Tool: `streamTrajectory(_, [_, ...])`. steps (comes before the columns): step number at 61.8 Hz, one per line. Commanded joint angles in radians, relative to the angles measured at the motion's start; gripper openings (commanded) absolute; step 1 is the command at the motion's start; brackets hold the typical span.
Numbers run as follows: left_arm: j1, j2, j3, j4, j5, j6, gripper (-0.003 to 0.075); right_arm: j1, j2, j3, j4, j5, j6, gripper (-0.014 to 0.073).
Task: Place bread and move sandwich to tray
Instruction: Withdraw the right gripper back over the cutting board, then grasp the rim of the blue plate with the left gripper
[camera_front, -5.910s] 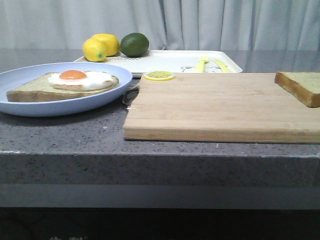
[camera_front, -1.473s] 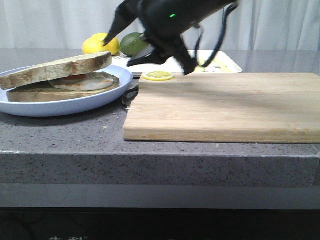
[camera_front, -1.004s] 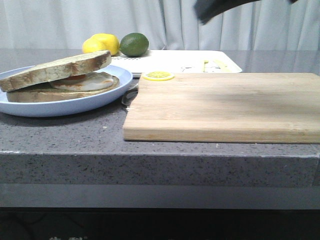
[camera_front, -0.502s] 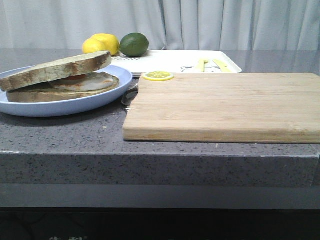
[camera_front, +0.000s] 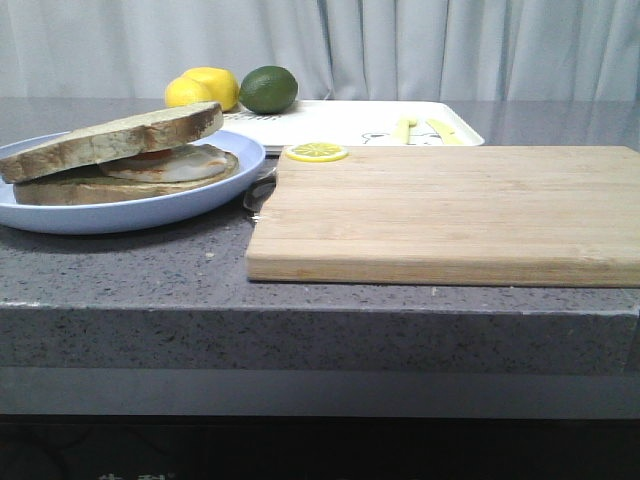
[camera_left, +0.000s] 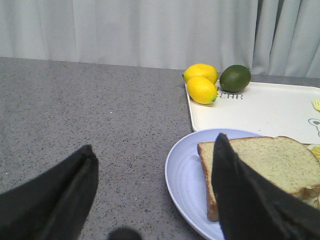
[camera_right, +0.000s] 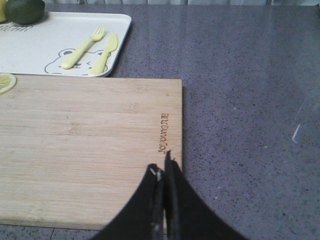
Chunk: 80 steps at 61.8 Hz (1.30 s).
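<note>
The bread (camera_front: 120, 138) lies as a tilted top slice over the fried egg (camera_front: 185, 163) and the lower toast, making the sandwich on the round pale blue plate (camera_front: 150, 211) at the left. It also shows in the left wrist view (camera_left: 272, 162). The white tray (camera_front: 350, 122) stands behind the board and shows in both wrist views (camera_left: 260, 107) (camera_right: 45, 42). My left gripper (camera_left: 155, 165) is open and empty, above the counter at the plate's (camera_left: 182, 175) edge. My right gripper (camera_right: 164, 170) is shut and empty, above the cutting board's end. Neither gripper shows in the front view.
A wooden cutting board (camera_front: 450, 215) fills the middle and right, with a lemon slice (camera_front: 317, 152) at its far left corner. Two lemons (camera_front: 200, 88) and an avocado (camera_front: 268, 88) sit at the tray's far left. A yellow fork (camera_right: 82, 47) and knife (camera_right: 104, 54) lie on the tray.
The bread went from the board's right end onto the egg toast. The right arm then drew back up and out of the front view.
</note>
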Motion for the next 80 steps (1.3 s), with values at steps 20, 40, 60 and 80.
streamTrajectory(20, [-0.003,0.288,-0.232,-0.061,0.118,-0.002,0.047,-0.006,-0.022,-0.012,-0.013,-0.114,0.005,-0.0061])
streamTrajectory(40, [-0.003,0.719,-0.505,-0.061,0.289,-0.002,0.047,-0.006,-0.022,-0.012,-0.013,-0.111,0.005,-0.0061])
streamTrajectory(60, [-0.006,0.921,-0.578,-0.063,0.31,-0.002,0.047,-0.006,-0.022,-0.012,-0.013,-0.096,0.005,-0.0061])
streamTrajectory(80, [-0.01,0.984,-0.579,-0.065,0.31,-0.002,0.047,-0.006,-0.022,-0.012,-0.013,-0.096,0.005,-0.0061])
